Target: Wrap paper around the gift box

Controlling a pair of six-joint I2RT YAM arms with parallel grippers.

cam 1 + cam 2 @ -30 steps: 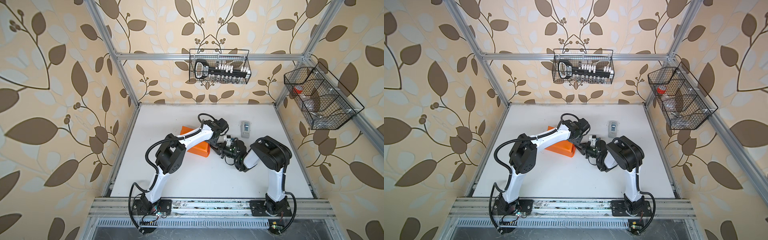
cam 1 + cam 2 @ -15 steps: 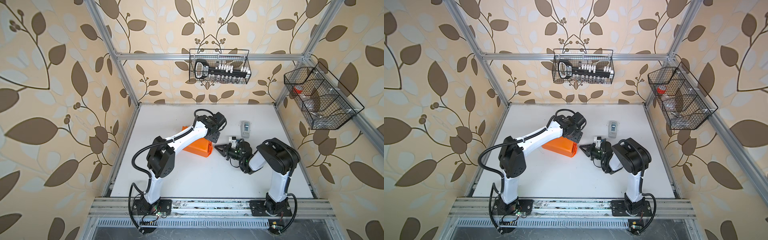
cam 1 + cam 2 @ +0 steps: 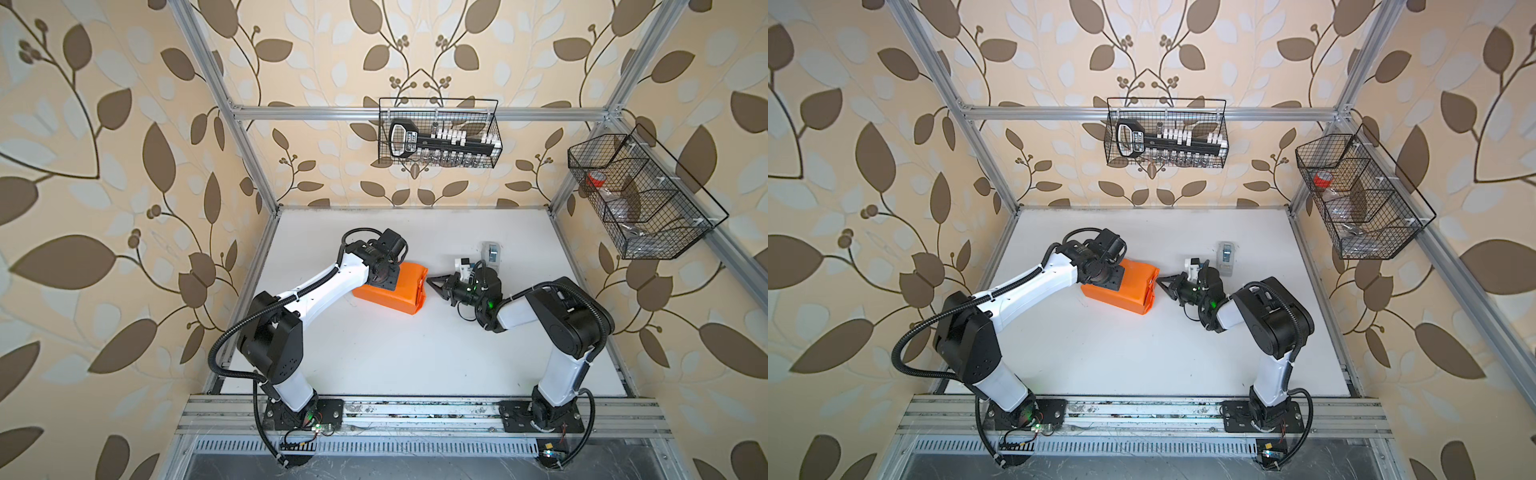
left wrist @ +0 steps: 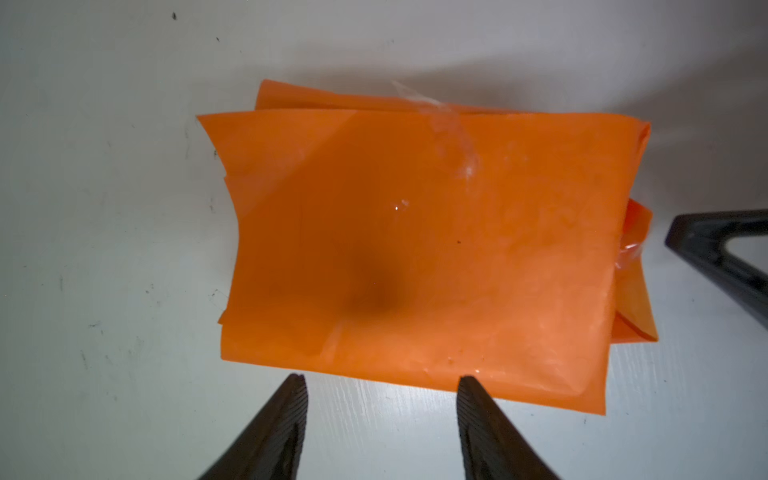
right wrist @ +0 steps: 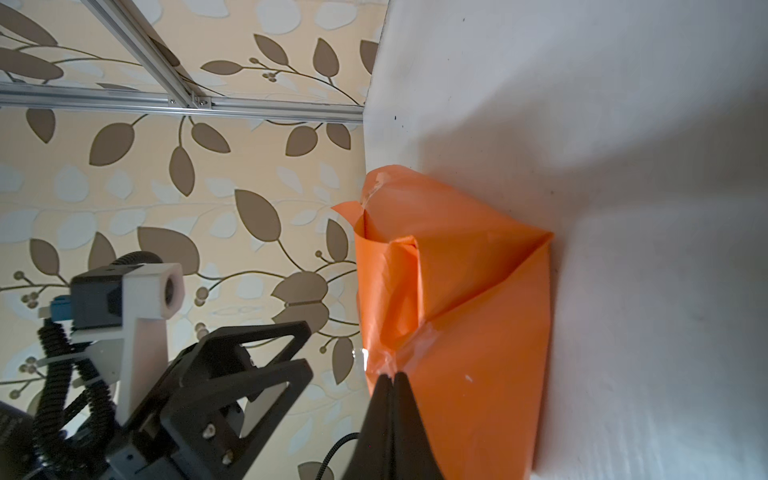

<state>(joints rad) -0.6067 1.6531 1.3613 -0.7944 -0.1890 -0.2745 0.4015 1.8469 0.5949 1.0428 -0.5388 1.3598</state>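
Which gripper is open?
The left gripper: its jaws stand apart over the orange paper, holding nothing. The right gripper is shut, tips beside the paper's folded end.

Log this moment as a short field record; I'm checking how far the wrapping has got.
paper: orange, folded into a parcel lying on the table; what it covers is hidden
tape: clear strip across the top seam
left gripper: open, over the parcel's long edge, holding nothing
right gripper: shut, tip at the parcel's folded end; contact unclear
dispenser: on the table behind the right gripper, apart from the paper
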